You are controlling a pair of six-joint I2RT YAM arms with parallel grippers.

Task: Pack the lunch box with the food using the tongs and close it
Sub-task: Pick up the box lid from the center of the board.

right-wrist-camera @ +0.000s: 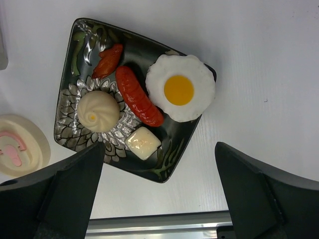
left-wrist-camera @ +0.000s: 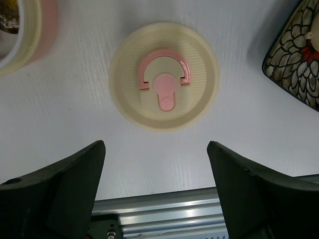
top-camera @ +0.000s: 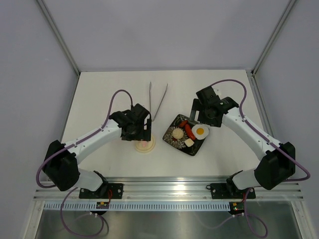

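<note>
The round cream lid (left-wrist-camera: 164, 74) with its pink mark lies flat on the white table, just ahead of my open, empty left gripper (left-wrist-camera: 155, 143) (top-camera: 139, 130). The lunch box tub (left-wrist-camera: 27, 35) peeks in at the upper left with something dark inside; from above my left arm hides it. The food sits on a black patterned plate (right-wrist-camera: 172, 162): fried egg (right-wrist-camera: 180, 93), red sausage (right-wrist-camera: 138, 97), bun (right-wrist-camera: 98, 111), pale cube (right-wrist-camera: 143, 143), chicken wing. My right gripper (right-wrist-camera: 159, 144) (top-camera: 202, 115) hangs open over the plate's right side. The tongs (top-camera: 157, 99) lie beyond, between the arms.
An aluminium rail (top-camera: 169, 185) runs along the table's near edge. White walls with metal corner posts (top-camera: 60, 37) close in the back and sides. The lid (top-camera: 144, 145) and plate (top-camera: 185, 148) lie a short gap apart.
</note>
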